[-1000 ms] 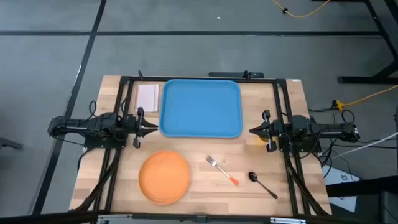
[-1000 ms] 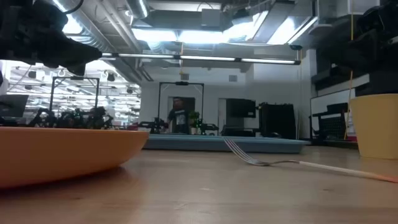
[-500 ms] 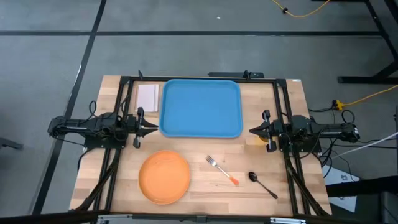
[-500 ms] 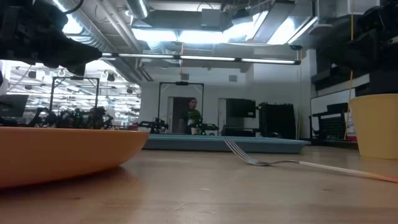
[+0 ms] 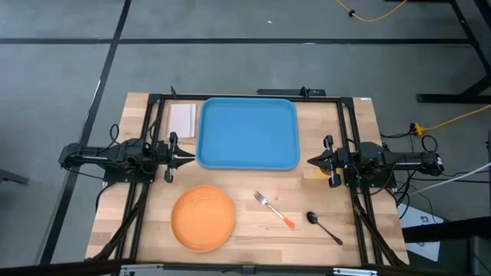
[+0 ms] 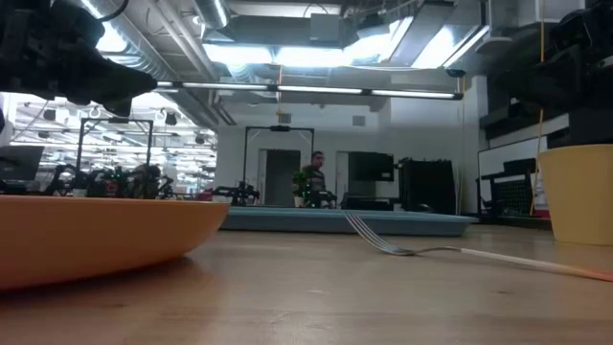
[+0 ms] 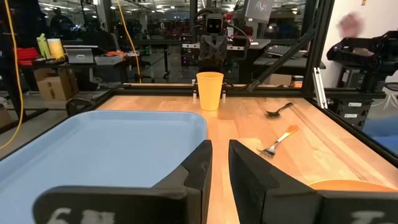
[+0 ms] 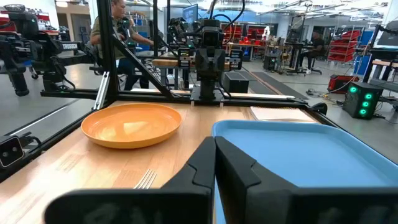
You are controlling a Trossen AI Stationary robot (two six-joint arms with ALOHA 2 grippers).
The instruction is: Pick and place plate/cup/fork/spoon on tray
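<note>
1. Across the wooden desk (image 5: 245, 238), 2 dark arms wait at opposite edges, each aimed inward at the blue tray (image 5: 248, 133) lying between them at the far middle.
2. At the tray's left edge, the left claw (image 5: 189, 156) hovers holding nothing; its wrist camera shows the fingers (image 7: 198, 163) standing a narrow gap apart.
3. At the tray's right edge, the right claw (image 5: 311, 162) is likewise empty, its 2 fingers (image 8: 205, 163) pressed together with no gap between them.
4. Nearer the front of the desk, the orange plate (image 5: 202, 218) sits left of centre, apart from the tray.
5. Right of the plate lies the fork (image 5: 274, 210), tines pointing toward the tray, orange-red handle toward the front edge.
6. Farther right, the dark spoon (image 5: 323, 226) lies diagonally, just beside the fork but not touching it.
7. Beside the right arm, the yellow-orange cup (image 7: 209, 91) stands upright on the desk, mostly hidden from above.
8. Left of the tray's far corner rests a white pad (image 5: 182, 119).
9. Beyond the desk, a person (image 6: 310, 182) stands in the room's background.
</note>
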